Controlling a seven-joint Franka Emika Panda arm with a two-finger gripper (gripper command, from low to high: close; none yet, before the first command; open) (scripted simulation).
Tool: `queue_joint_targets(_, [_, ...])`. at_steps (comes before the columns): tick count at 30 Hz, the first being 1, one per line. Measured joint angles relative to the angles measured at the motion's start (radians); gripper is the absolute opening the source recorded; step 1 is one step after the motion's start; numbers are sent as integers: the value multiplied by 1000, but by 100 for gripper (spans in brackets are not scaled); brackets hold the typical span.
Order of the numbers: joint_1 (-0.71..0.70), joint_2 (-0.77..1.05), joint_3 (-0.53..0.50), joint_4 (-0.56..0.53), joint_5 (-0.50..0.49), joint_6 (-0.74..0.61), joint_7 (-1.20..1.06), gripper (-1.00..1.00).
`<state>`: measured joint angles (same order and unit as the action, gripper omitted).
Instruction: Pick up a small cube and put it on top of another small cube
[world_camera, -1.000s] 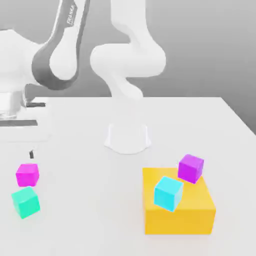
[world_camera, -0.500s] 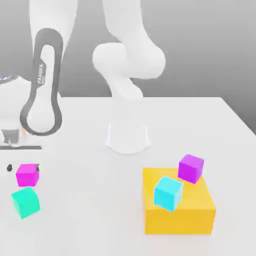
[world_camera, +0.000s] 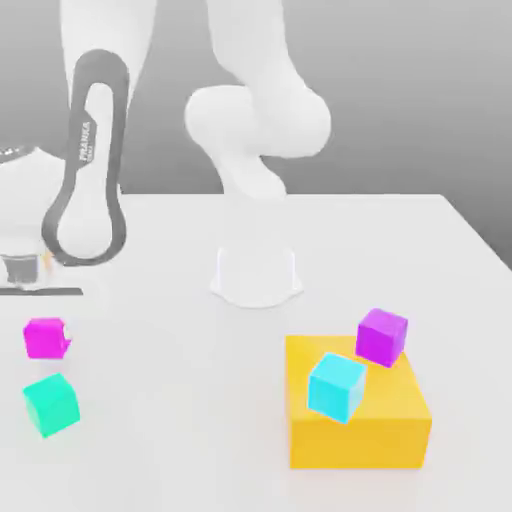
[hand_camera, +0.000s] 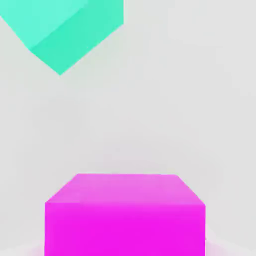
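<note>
Down at the exterior view's left edge, the gripper (world_camera: 45, 335) is closed on the small pink-magenta cube (world_camera: 46, 338), its fingers barely showing at the cube's sides beneath the white hand. Just in front of it, apart, sits a teal-green cube (world_camera: 51, 404) on the white table (world_camera: 180, 400). Well apart toward the exterior view's right stands a yellow block (world_camera: 360, 430), carrying a violet-purple cube (world_camera: 381, 337) at its far corner and a light blue cube (world_camera: 336, 387) tilted on its top face. The hand view gives the pink-magenta cube (hand_camera: 125, 215) close up, square-on with flat top and no long axis, and the teal-green cube (hand_camera: 65, 30) turned corner-first toward it
</note>
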<state>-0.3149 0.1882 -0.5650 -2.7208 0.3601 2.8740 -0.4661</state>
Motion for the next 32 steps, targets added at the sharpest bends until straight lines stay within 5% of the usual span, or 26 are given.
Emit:
queue_joint_targets(5, [71,-102,-66,-23,-177,-69,129,-100])
queue_joint_targets(23, [671,-418,380,109,-397,-495,189,-100])
queue_joint_targets(28, [704,-305,404,76,-387,-347,175,-100])
queue_joint_targets(29, [705,-288,403,71,-385,-325,173,100])
queue_joint_targets(32, [705,-288,403,71,-385,-325,173,100])
